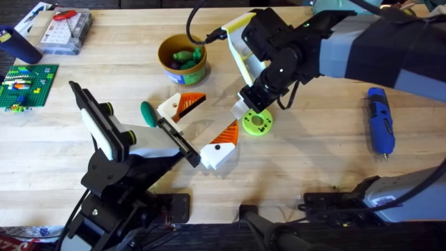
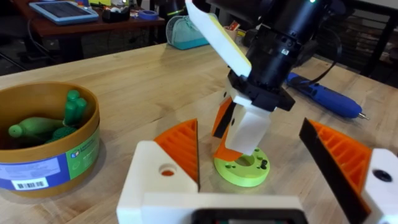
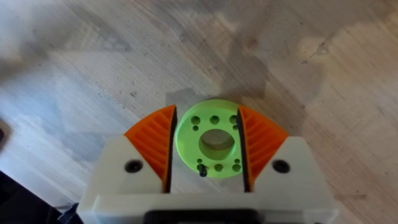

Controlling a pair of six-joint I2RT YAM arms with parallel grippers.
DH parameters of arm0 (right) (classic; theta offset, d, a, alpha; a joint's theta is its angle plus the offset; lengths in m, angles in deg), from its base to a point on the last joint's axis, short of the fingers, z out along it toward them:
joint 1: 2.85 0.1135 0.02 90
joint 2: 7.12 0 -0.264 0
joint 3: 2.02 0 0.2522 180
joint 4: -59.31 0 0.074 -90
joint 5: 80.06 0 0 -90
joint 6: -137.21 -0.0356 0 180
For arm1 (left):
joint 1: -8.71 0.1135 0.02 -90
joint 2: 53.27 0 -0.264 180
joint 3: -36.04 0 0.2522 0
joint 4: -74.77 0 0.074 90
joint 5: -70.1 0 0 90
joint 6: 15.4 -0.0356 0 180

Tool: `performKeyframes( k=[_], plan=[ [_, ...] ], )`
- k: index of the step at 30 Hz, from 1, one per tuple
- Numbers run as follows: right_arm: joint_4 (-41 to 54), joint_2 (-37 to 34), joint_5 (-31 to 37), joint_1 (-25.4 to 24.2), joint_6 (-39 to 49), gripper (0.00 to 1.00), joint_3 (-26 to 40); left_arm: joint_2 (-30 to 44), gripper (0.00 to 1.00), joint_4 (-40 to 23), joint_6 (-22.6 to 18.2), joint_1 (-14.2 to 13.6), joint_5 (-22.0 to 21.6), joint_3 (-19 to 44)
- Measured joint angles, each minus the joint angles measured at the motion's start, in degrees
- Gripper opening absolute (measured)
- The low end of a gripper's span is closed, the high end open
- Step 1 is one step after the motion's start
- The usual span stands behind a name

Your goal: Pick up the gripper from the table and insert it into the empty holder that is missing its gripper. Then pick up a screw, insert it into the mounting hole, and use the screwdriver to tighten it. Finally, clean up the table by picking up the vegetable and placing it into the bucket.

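The right tool (image 3: 206,146) sits spread around a lime-green disc (image 1: 257,123) on the table (image 1: 313,153). The left tool (image 1: 197,128) is spread too. The screwdriver (image 1: 380,120) (blue) lies well apart.

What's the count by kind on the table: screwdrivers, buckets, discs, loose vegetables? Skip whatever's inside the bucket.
screwdriver: 1
bucket: 1
lime-green disc: 1
loose vegetable: 1
Total: 4
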Motion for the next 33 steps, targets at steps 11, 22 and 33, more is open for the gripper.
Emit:
performKeyframes(
  k=[11,22,33],
  plan=[
    [1.2,2.11,0.02,-0.93,-2.81,0.539,1.1,-0.01,0.992,-0.01,0.04,0.01,0.02,0.0],
    [10.17,20.79,4.3,-3.77,-5.38,0.539,3.45,-0.01,0.992,-0.01,0.06,0.01,0.02,0.0],
    [16.72,25.88,9.88,-2.68,-14.69,0.539,-0.74,0.0,0.992,-0.01,0.06,0.01,0.02,0.0]
  ],
)
